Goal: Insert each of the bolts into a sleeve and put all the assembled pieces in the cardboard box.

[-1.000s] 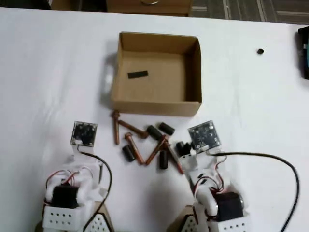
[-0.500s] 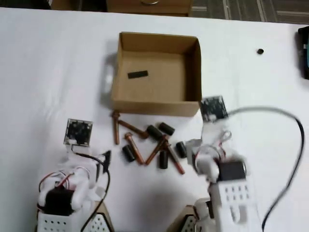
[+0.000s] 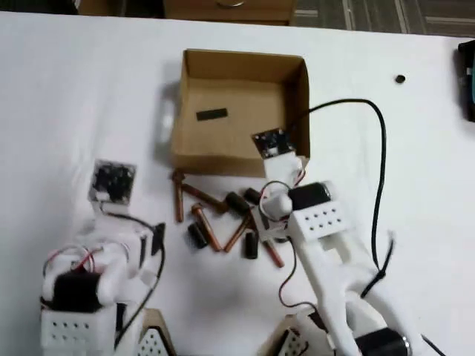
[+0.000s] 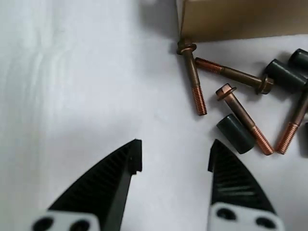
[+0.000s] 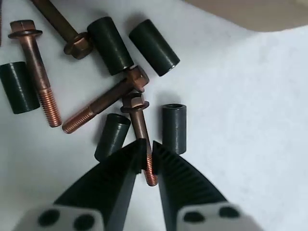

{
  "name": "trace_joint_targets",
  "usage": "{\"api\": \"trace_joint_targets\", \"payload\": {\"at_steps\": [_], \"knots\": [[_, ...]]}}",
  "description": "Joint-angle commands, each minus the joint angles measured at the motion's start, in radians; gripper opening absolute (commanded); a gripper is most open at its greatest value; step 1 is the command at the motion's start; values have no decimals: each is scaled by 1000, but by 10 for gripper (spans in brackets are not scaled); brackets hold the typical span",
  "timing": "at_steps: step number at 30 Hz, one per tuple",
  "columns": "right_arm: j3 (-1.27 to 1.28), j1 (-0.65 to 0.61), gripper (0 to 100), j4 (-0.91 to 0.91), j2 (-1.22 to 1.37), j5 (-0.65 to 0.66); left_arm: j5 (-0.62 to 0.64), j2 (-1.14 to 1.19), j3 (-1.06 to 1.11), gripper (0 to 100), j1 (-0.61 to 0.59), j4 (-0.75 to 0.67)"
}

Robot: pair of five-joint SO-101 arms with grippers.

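The left gripper (image 4: pixel 175 154) hovers spread wide over the bare table (image 4: pixel 72 72), beside scattered bolts (image 4: pixel 192 72) and sleeves (image 4: pixel 235 133). The right gripper (image 5: pixel 148 155) pinches a lying bolt (image 5: pixel 138 120) by its threaded end, near the cardboard box (image 3: pixel 223 159).

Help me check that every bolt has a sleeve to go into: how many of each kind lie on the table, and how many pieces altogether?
Bolts: 5
Sleeves: 5
Total: 10
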Motion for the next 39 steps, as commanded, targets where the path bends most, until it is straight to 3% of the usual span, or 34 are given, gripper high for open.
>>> {"api": "trace_joint_targets", "payload": {"at_steps": [1, 5, 33, 36, 39], "knots": [[-44, -4, 85, -25, 56, 25, -5, 169, -133, 237, -25, -17], [-51, 15, 162, -41, 90, 34, -3, 252, -176, 237, -25, -17], [-14, 31, 162, -243, 367, 37, -2, 256, -168, 234, -20, 5], [-12, 31, 126, -243, 367, 37, -2, 256, -168, 234, -21, 5], [-12, 31, 19, -240, 367, 37, -2, 259, -168, 234, -20, 5]]}}
